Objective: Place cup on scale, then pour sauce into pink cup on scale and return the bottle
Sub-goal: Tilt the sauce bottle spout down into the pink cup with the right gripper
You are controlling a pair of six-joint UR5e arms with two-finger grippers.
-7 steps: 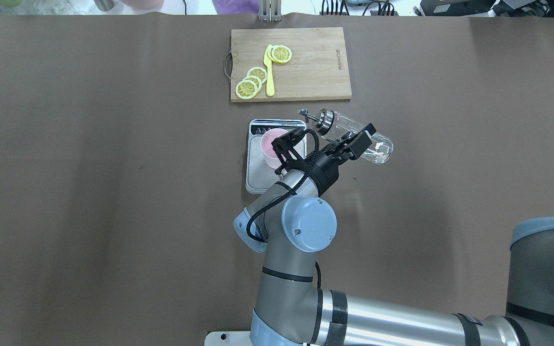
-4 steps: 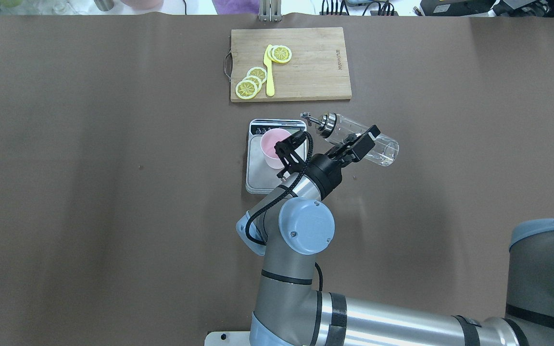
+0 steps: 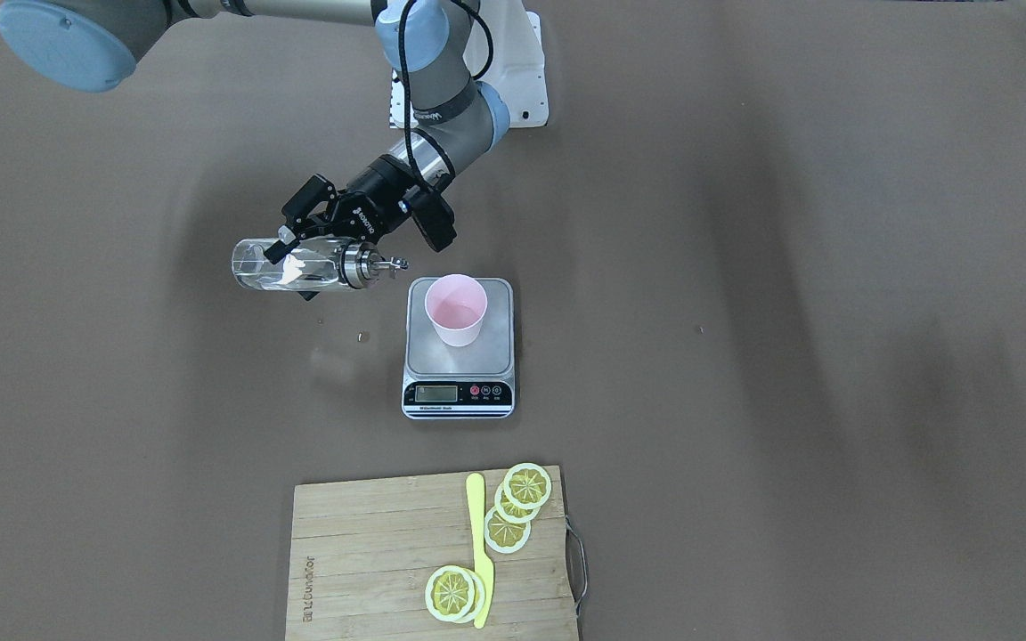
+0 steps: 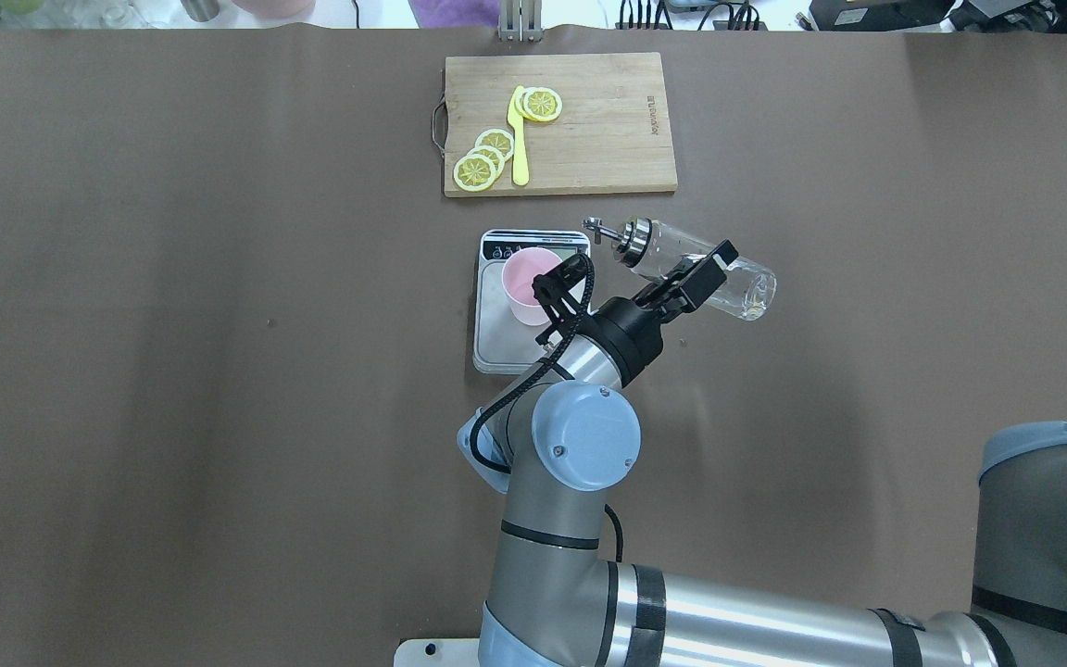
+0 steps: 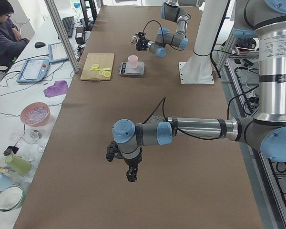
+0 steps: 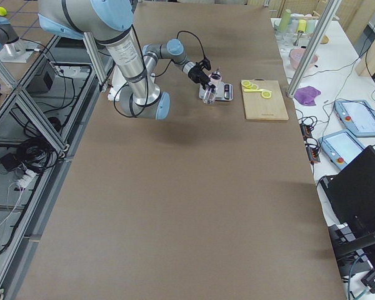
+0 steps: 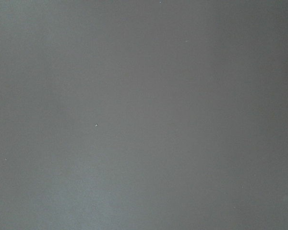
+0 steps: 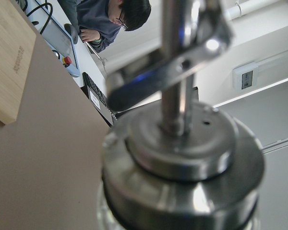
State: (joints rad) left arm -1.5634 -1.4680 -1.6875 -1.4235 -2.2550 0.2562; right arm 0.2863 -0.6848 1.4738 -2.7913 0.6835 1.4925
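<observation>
Nearly horizontal bottle point(image 4: 661, 248) beside cup point(image 4: 522, 278)

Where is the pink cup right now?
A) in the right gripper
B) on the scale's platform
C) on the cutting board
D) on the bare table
B: the cup stands upright on the scale, while the right gripper holds the bottle on its side next to it.

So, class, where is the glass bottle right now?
In the overhead view the glass bottle hangs nearly on its side in the right gripper, just right of the scale, spout toward the pink cup.
</observation>
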